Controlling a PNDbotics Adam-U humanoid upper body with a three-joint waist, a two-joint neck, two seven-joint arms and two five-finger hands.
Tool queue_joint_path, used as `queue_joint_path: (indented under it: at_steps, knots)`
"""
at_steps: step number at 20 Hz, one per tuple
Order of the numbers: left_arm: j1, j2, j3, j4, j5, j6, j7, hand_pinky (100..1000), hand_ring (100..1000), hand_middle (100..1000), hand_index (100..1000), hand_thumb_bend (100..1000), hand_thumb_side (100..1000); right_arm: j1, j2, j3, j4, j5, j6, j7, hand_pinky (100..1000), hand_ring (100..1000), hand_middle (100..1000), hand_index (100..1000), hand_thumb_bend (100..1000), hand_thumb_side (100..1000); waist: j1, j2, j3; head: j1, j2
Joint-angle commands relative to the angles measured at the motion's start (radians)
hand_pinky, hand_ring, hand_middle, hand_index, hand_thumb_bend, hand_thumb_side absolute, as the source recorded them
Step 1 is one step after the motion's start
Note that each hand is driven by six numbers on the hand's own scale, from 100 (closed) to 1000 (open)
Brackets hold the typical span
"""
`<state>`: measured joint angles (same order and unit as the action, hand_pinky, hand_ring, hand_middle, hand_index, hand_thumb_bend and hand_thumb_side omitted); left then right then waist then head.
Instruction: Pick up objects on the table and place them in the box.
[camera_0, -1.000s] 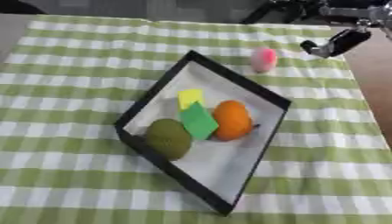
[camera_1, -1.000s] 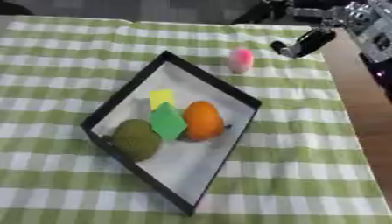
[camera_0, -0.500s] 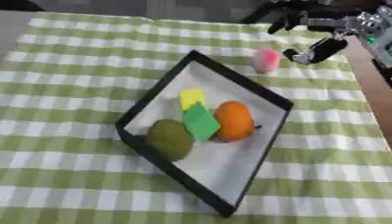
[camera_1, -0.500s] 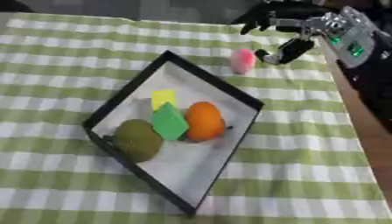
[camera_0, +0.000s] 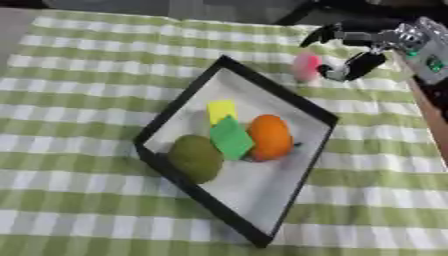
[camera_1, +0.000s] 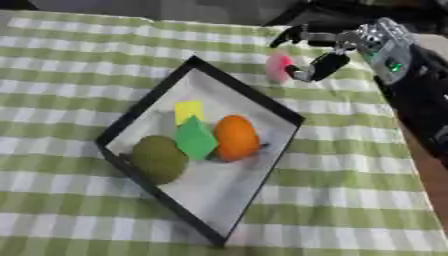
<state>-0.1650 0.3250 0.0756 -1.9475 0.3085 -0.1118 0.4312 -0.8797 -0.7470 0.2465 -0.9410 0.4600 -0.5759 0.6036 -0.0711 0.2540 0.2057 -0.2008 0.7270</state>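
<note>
A small pink object (camera_0: 305, 66) lies on the checked cloth just outside the far right corner of the black-rimmed box (camera_0: 178, 103). In the box lie an orange (camera_0: 269, 136), a green block (camera_0: 230, 137), a yellow block (camera_0: 221, 110) and an olive-green round fruit (camera_0: 194, 157). My right hand (camera_1: 369, 38) reaches in from the upper right, open. Its fingers stretch over the pink object and its thumb hangs close by the object's right side; contact cannot be made out. The left hand is out of sight.
A green-and-white checked cloth (camera_0: 79, 90) covers the table. The cloth's right edge (camera_0: 430, 117) runs close to the hand, with brown table top beyond it. The box sits askew, one corner pointing toward me.
My right hand has come down and to the left from the far right corner until its fingers and thumb flank the pink object. Box and contents have not moved.
</note>
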Motion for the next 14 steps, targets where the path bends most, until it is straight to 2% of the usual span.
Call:
queue_joint_path:
  at_steps: [1,7,10,14]
  knots:
    - [-0.01,0.021,0.0,-0.017,0.002,0.001,0.001,852,745,769,820,243,722,-0.019,-0.017,-0.021,0.008,0.012,-0.045,0.032,917,1000,910,941,100,308,-0.012,0.004,0.004,-0.006,-0.014]
    - [-0.01,0.016,0.001,-0.017,0.003,0.002,0.001,854,745,768,819,239,731,-0.021,-0.008,-0.037,0.034,0.05,-0.039,0.005,914,1000,903,940,100,334,-0.016,0.021,0.017,-0.011,-0.022]
    - [-0.011,0.015,0.001,-0.019,0.004,0.002,0.002,854,745,767,819,238,732,-0.02,-0.006,-0.04,0.042,0.075,-0.038,-0.004,912,1000,860,937,100,334,-0.017,0.026,0.019,-0.012,-0.025]
    - [-0.01,0.012,0.003,-0.019,0.004,0.001,0.003,854,745,766,818,238,735,-0.021,-0.007,-0.046,0.051,0.116,-0.035,-0.023,909,993,805,933,146,301,-0.018,0.031,0.023,-0.014,-0.03]
